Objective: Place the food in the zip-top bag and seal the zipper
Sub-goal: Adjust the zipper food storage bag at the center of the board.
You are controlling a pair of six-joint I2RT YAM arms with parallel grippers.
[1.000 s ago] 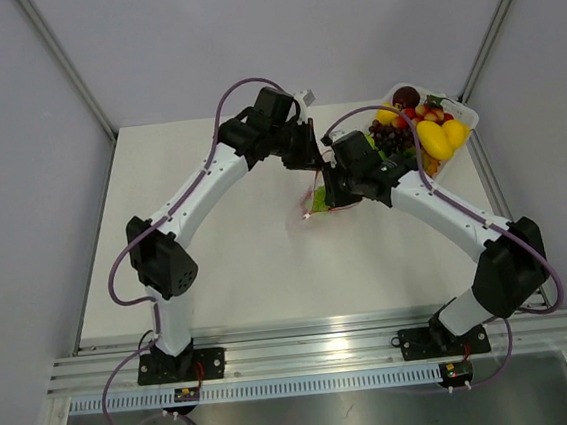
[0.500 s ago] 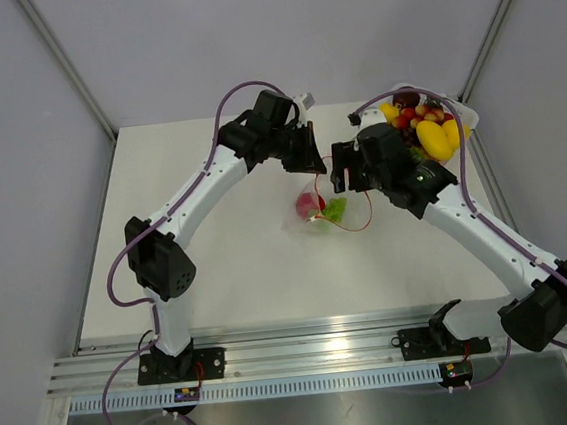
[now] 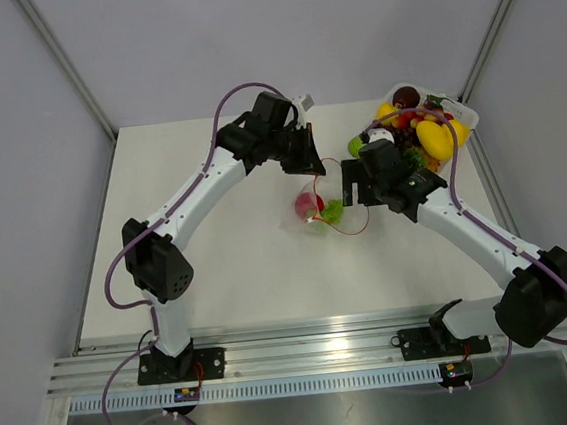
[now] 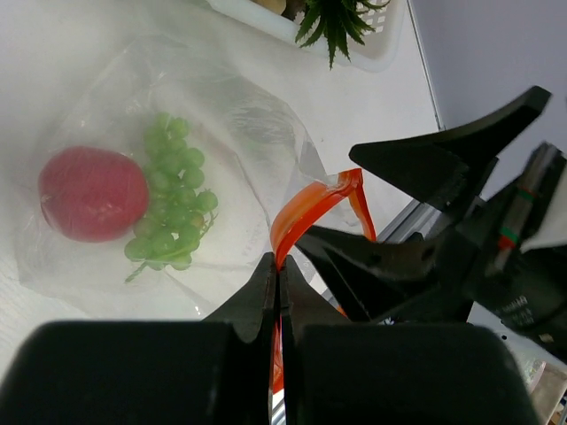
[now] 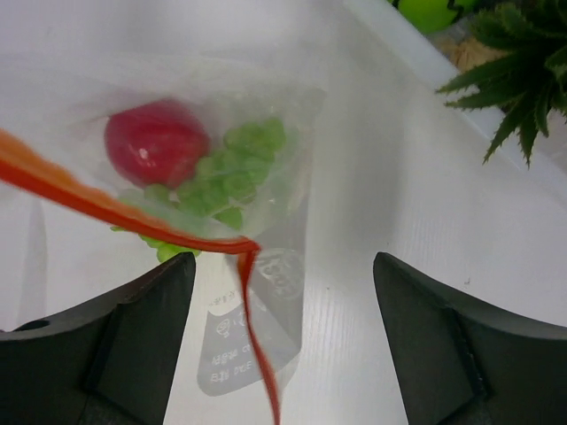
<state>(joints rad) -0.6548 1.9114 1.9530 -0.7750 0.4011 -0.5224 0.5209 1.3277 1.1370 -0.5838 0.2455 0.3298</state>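
Observation:
The zip-top bag (image 3: 316,215) lies mid-table, clear, with a red fruit (image 3: 307,205) and green grapes (image 3: 335,208) inside. My left gripper (image 3: 308,166) is shut on the orange-red zipper (image 4: 306,205) at the bag's far edge and lifts that edge. In the left wrist view the red fruit (image 4: 92,193) and grapes (image 4: 168,217) show through the plastic. My right gripper (image 3: 351,180) is open and empty just right of the bag's mouth. In the right wrist view the zipper (image 5: 106,208) curves between its fingers (image 5: 142,328), with the bag's white label (image 5: 235,350) below.
A white tray (image 3: 463,113) at the back right holds more toy food: yellow lemons (image 3: 435,140), dark grapes, small red pieces and a green leafy top (image 5: 523,71). The table's right edge runs just past the tray.
My right gripper has pulled back to the right off the bag, so the red fruit and green grapes inside now show. My left gripper has stayed in place on the zipper.

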